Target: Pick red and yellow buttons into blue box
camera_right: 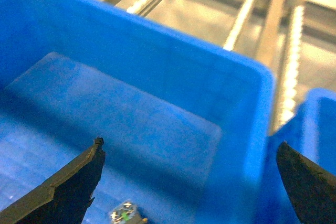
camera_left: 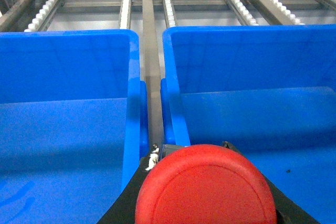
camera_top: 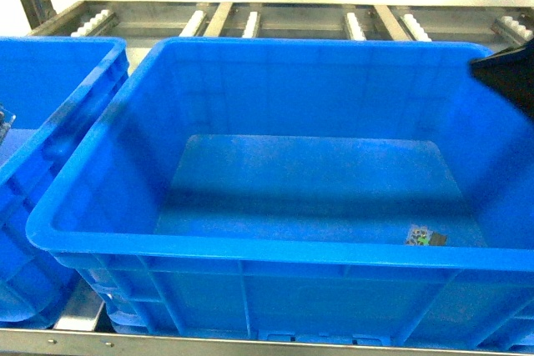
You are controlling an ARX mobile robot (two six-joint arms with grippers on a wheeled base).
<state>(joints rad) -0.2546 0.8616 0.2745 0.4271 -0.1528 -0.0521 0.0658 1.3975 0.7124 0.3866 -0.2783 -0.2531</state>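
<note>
- Left gripper [camera_left: 207,203] clamps the red button [camera_left: 206,186] above the gap between two crates.
- Right gripper [camera_right: 191,177] spread wide over the blue box [camera_top: 250,252], holding nothing.

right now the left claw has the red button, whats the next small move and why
Probably shift the left claw a little to the right, further over the right-hand blue box, then open. In the left wrist view the red button sits held in the claw, roughly above that box's near-left wall and the gap between the two crates, so releasing here might drop it onto the rim.
</note>
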